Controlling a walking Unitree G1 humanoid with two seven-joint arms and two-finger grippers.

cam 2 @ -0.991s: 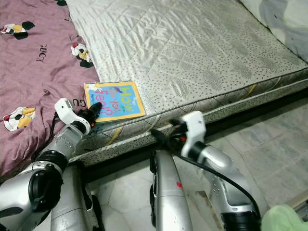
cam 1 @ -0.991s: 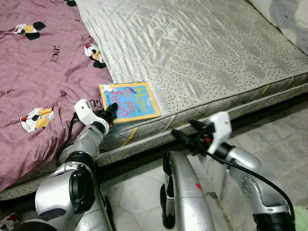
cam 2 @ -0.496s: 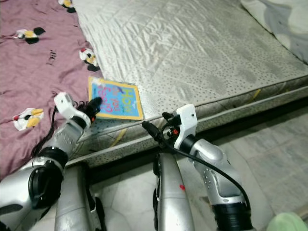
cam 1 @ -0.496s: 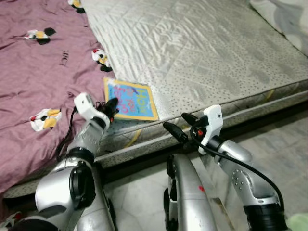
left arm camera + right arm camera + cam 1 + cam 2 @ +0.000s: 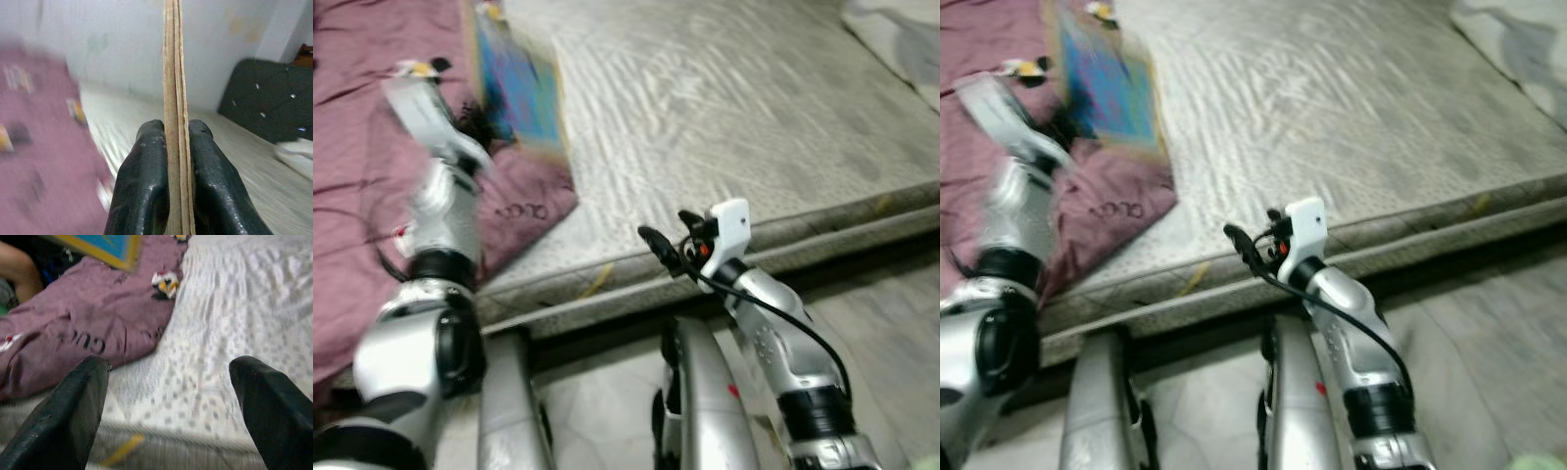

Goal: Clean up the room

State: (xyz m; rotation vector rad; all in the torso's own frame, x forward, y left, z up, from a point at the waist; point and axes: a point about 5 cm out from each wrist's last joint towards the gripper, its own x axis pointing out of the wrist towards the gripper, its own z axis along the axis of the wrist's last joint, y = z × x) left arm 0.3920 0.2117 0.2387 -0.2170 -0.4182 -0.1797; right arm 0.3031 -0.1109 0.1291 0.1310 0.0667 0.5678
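Head view: my left hand (image 5: 475, 122) lifts the picture book (image 5: 517, 90) off the bed (image 5: 724, 127) — pickup step, blurred, cover tilted up, long axis running away from me. My right hand (image 5: 658, 247) hovers spread and empty at the mattress edge.

Left wrist: fingers (image 5: 142, 191) clamp the book edge-on — next, carry it somewhere proper.
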